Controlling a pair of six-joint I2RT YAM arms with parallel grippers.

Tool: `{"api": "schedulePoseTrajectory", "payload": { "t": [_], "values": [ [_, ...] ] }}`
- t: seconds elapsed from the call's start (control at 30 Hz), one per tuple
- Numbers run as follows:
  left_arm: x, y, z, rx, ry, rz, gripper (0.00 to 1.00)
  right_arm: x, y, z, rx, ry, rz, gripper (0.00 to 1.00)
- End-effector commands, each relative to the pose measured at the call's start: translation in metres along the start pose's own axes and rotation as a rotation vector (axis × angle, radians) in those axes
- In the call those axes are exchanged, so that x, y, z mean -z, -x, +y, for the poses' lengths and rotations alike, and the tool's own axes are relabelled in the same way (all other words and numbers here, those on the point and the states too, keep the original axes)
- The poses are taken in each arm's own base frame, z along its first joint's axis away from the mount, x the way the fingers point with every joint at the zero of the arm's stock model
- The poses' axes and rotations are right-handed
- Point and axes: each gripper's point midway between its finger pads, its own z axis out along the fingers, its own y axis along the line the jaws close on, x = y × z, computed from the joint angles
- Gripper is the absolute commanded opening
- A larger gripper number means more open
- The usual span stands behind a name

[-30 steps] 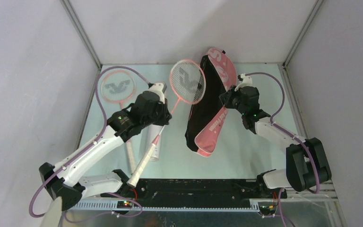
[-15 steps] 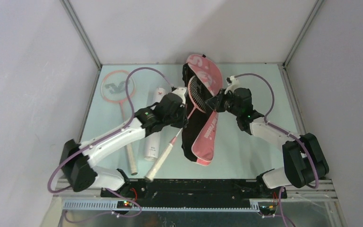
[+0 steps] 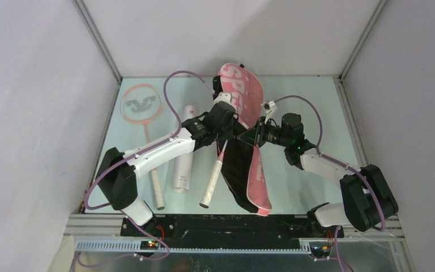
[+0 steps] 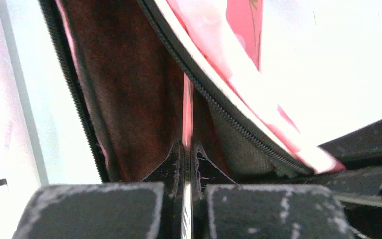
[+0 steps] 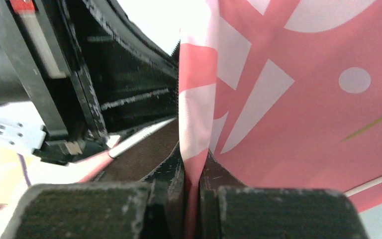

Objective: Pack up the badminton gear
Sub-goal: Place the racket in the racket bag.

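Observation:
The pink "SPORT" racket bag (image 3: 246, 93) lies open at the table's middle, its dark lining (image 3: 237, 167) showing. My right gripper (image 3: 255, 136) is shut on the edge of the bag's pink flap (image 5: 288, 99) and holds it up. My left gripper (image 3: 227, 126) is shut on the thin shaft (image 4: 187, 104) of a pink racket. That racket's head is hidden inside the bag, and its white handle (image 3: 210, 191) sticks out towards the near edge. The second pink racket (image 3: 140, 105) lies flat at the far left. A long white tube (image 3: 185, 154) lies between the two rackets.
Grey walls with metal corner posts (image 3: 97, 39) close in the table on three sides. The black base rail (image 3: 226, 226) runs along the near edge. Purple cables (image 3: 175, 79) loop above both arms.
My left gripper has carried the racket to the right, and its head has gone into the bag. My right gripper has drawn the flap leftward, and the bag has swung with it.

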Motion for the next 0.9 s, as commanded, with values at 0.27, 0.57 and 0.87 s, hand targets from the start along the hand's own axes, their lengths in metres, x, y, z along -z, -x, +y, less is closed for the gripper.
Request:
{"api": "schedulePoseTrajectory", "payload": {
  "t": [0.27, 0.57, 0.87],
  "values": [
    [-0.034, 0.067, 0.024, 0.44, 0.051, -0.167, 0.0, 0.005, -0.079, 0.027, 0.192, -0.035, 0.202, 0.0],
    [-0.056, 0.027, 0.022, 0.457, 0.036, -0.065, 0.0, 0.018, -0.092, -0.007, 0.19, -0.309, 0.227, 0.56],
    [-0.066, 0.01, 0.02, 0.494, 0.067, -0.055, 0.0, 0.05, -0.126, -0.038, 0.232, -0.76, 0.287, 0.62]
  ]
}}
